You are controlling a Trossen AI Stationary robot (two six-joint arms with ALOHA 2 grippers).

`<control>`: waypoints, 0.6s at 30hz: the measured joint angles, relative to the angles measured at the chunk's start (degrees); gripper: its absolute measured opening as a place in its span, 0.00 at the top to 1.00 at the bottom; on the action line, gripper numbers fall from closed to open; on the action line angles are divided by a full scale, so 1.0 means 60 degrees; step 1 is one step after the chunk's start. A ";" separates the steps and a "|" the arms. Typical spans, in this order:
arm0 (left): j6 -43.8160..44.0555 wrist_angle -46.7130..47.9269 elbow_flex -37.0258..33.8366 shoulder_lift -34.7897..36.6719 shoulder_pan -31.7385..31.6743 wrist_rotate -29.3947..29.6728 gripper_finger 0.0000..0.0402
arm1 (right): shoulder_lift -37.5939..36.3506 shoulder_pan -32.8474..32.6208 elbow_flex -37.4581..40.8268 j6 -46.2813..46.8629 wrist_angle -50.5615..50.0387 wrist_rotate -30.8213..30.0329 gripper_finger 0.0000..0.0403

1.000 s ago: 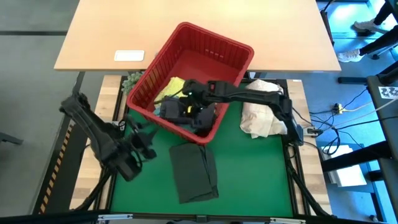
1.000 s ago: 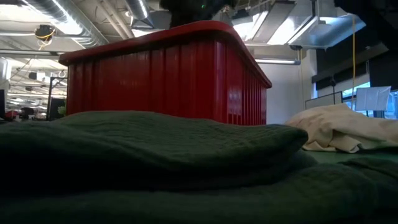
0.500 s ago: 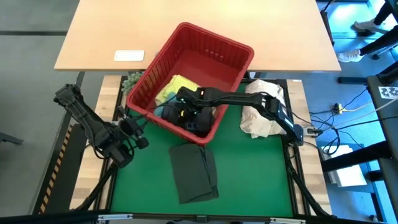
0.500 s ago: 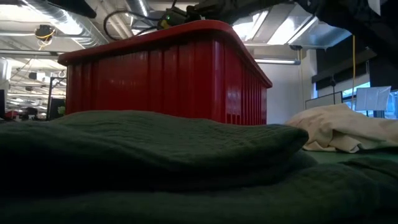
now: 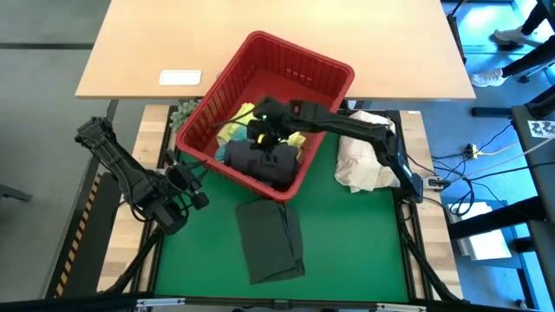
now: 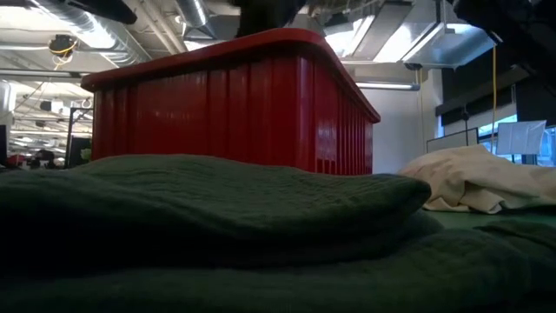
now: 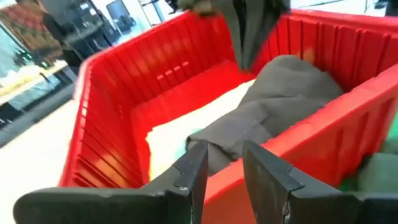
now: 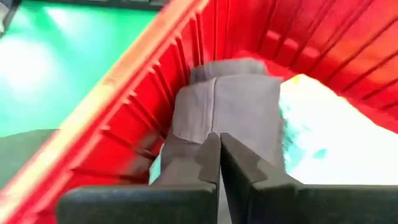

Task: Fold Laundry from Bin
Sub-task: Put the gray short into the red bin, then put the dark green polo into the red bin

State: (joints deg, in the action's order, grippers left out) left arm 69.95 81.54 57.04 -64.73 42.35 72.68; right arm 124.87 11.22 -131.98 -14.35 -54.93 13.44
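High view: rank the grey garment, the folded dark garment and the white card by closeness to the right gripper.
From the right gripper:
1. Grey garment, just below its shut fingers, inside the red bin.
2. Folded dark garment, on the green mat below the bin.
3. White card, far-left on the wooden table.

red bin (image 5: 323, 71), grey garment (image 8: 230, 112), green mat (image 5: 355, 234)

right gripper (image 5: 260, 137): risen inside bin (image 5: 323, 66), empty above grey garment (image 5: 260, 159) | left gripper (image 5: 192, 186): withdrawn toward worktop's left edge

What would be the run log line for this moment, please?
right end effector: shut and empty above grey garment, inside red bin | left end effector: empty, beside bin | dark garment: folded on mat
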 joint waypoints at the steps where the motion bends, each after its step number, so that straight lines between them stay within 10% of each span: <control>1: 0.0000 -0.0168 0.0000 0.0000 0.0000 -0.0058 0.76 | -0.0033 -0.0010 -0.0366 -0.0003 -0.0355 -0.0052 0.97; 18: -0.8209 -0.8399 -0.1129 -0.2506 0.0335 -0.4454 0.76 | -0.1638 -0.4305 0.0946 0.0625 -0.2441 -0.4171 0.99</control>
State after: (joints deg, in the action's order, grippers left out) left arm 20.70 31.15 50.26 -79.77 44.36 45.95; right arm 115.04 -14.60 -126.30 -10.60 -69.58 -11.59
